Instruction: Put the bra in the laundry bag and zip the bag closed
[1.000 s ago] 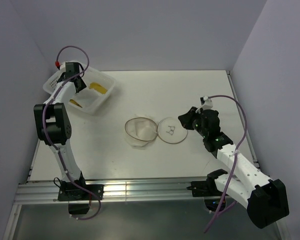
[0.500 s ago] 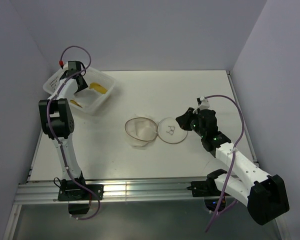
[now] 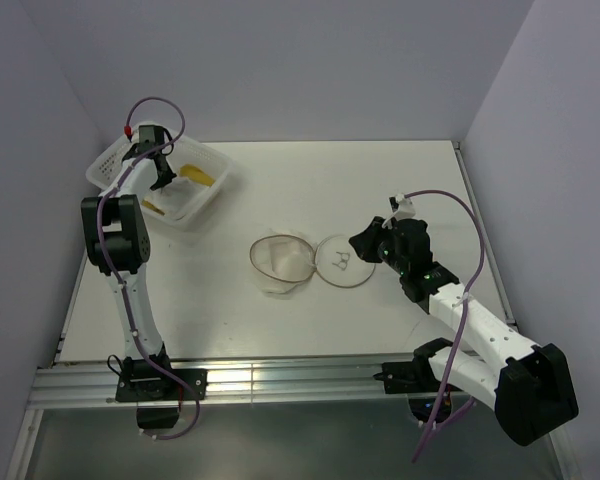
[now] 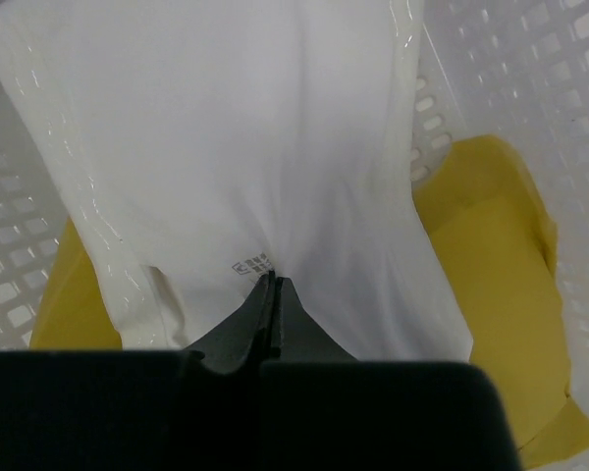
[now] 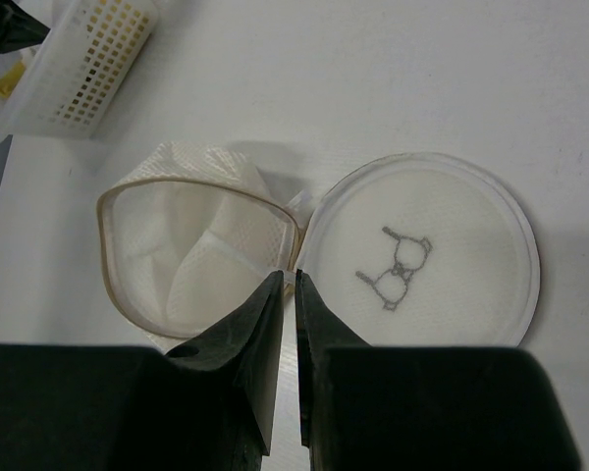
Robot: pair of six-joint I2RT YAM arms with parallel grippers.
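Observation:
The bra [image 4: 236,137] is smooth white fabric with glossy edges and a small printed label, lying in the white basket [image 4: 530,59] over yellow cloth [image 4: 491,245]. My left gripper [image 4: 273,280] is down in that basket [image 3: 215,165] and is shut on a pinch of the white fabric, which puckers at the tips; in the top view the left gripper [image 3: 163,182] hides only part of the bra. The laundry bag [image 3: 280,260] lies open mid-table, its tan-rimmed mesh pouch [image 5: 196,245] beside the round flap lid [image 5: 422,255]. My right gripper [image 3: 362,243] hovers above the lid's right side, its jaws [image 5: 294,277] nearly together and empty.
The perforated basket [image 5: 88,69] stands at the table's far left corner, with yellow cloth [image 3: 197,175] showing inside it. Grey walls close in the table at the back and on both sides. A metal rail runs along the near edge.
The left gripper was open over the basket and has now shut on the white fabric. The right gripper has drifted slightly left, toward the lid, with its jaws unchanged.

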